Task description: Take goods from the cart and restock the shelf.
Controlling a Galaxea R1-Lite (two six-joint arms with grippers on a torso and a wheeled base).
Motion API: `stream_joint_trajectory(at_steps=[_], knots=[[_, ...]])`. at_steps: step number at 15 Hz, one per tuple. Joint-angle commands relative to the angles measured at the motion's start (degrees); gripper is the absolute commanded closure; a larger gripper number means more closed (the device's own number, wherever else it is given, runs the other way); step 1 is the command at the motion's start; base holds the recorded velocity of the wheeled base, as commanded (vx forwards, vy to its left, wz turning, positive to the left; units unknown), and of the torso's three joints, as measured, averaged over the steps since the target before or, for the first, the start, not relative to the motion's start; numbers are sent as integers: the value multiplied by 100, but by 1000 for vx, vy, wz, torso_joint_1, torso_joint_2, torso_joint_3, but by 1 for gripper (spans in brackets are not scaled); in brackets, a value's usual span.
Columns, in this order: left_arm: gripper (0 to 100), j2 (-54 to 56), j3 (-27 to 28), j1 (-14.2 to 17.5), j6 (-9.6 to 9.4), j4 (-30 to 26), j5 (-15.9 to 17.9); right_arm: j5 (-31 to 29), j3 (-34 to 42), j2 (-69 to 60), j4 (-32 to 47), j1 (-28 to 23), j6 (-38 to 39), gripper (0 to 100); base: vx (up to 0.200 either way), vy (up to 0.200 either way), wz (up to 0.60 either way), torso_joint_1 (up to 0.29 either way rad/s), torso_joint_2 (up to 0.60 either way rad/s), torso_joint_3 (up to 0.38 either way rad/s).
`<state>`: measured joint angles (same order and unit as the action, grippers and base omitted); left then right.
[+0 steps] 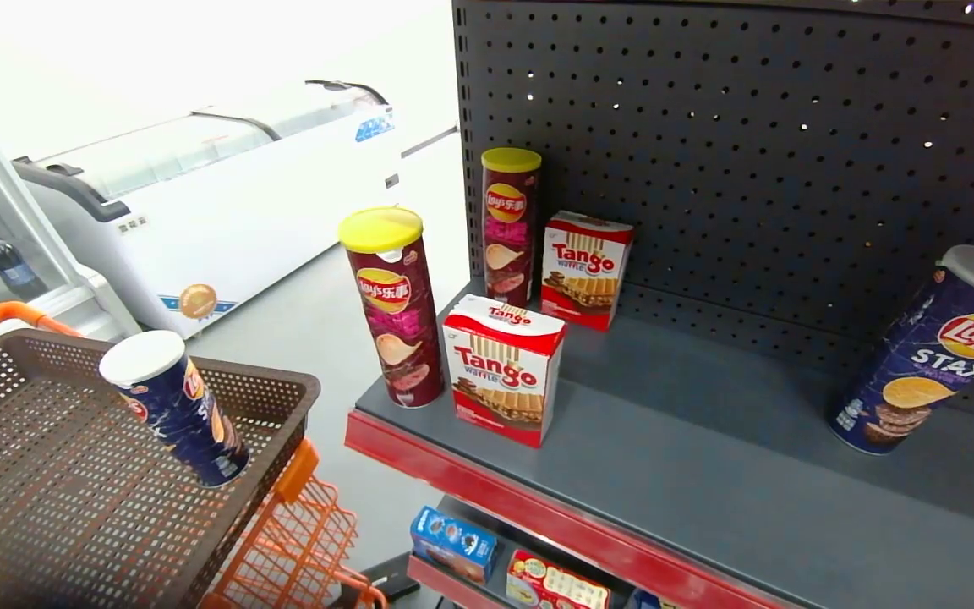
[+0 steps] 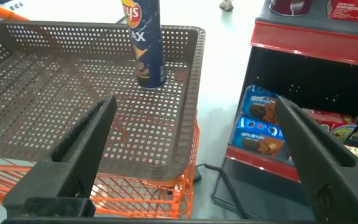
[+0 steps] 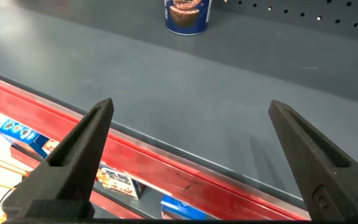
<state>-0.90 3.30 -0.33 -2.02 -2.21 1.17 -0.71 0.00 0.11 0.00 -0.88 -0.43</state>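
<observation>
Across the head view's right half runs the shelf [image 1: 707, 474], a blue chip can [image 1: 931, 351] at far right. Lower left, the cart basket [image 1: 22, 507] holds a second blue can [image 1: 174, 406]. Both the left hand [image 2: 194, 104] and right hand [image 3: 191, 107] gape open.

Can [image 1: 174, 406] in basket [image 1: 39, 516] L of shelf [image 1: 707, 482]; second can [image 1: 931, 355] on shelf's R

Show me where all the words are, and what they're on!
Front wafer box: big red word, smaller one on top.
Back wafer box: same red word.
Front maroon can, back maroon can: round logo each.
Blue shelf can: logo, white word below.
Blue basket can: print only partly seen, unreadable.
</observation>
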Motion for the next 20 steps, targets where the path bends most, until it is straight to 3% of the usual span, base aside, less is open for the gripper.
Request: stream_joint_trajectory(at_steps=[1,2,3,5,6,7,10,16,20], knots=[[0,-1052,926,-310,-88,-307,-73,0,0,7,0,0,-1,0,0,0,0,0,0,0],[0,-1791,1199,-468,-61,-254,-266,0,0,7,0,0,-1,0,0,0,0,0,0,0],[0,-2547,1357,-275,0,45,-372,0,0,7,0,0,-1,0,0,0,0,0,0,0],[0,-3759,1550,437,53,818,-372,0,0,7,0,0,-1,0,0,0,0,0,0,0],[0,-4542,1568,1105,-9,1398,-319,0,0,7,0,0,-1,0,0,0,0,0,0,0],[0,-5113,1577,1290,-53,1759,-179,0,0,7,0,0,-1,0,0,0,0,0,0,0],[0,-6317,1577,1299,-123,2813,-161,0,0,7,0,0,-1,0,0,0,0,0,0,0],[0,-8224,1542,1255,-70,4457,-126,0,0,7,9,0,-1,0,0,0,0,0,0,0],[0,-9191,1603,1211,-61,5002,-91,0,0,7,9,0,-1,0,0,0,0,0,0,0]])
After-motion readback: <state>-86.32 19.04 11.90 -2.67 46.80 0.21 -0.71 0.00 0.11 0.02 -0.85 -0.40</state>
